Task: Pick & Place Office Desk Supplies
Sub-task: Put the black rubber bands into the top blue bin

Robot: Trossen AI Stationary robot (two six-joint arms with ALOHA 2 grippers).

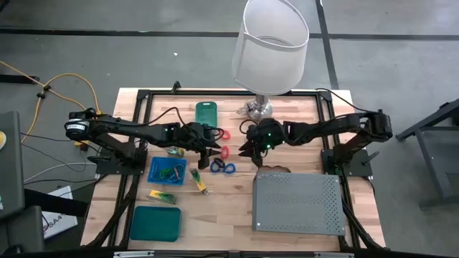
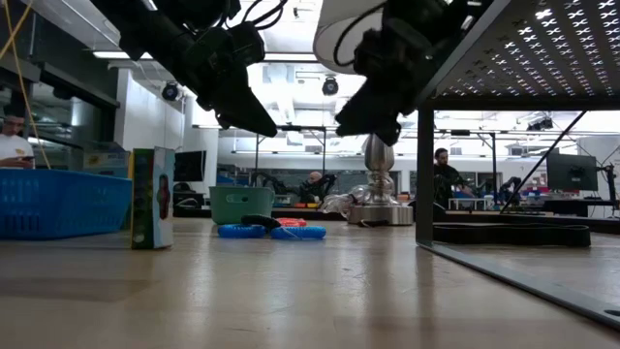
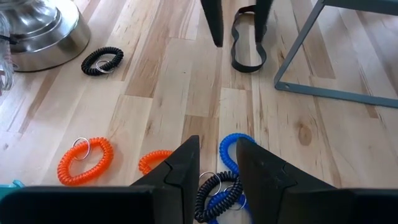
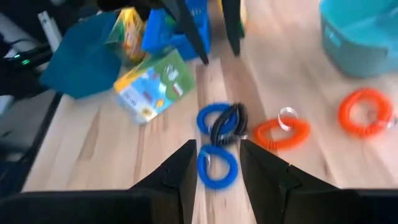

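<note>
From my remote seat, the lamp's chrome base [image 3: 37,28] is cut off at the left wrist view's edge. A black coil [image 3: 214,190] lies partly hidden behind the left gripper's fingers [image 3: 177,174]. The right wrist view blurs the coils [image 4: 217,167].

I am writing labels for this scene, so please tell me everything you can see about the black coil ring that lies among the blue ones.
The black coil ring is a small loop of springy spiral cord, plastic by its look, with a thin metal key ring attached. It lies flat on the wooden table, near its middle, resting against and partly over the blue coil rings. An orange coil ring lies close beside the cluster. The left gripper hangs just above it with fingers apart, not touching it.
</note>
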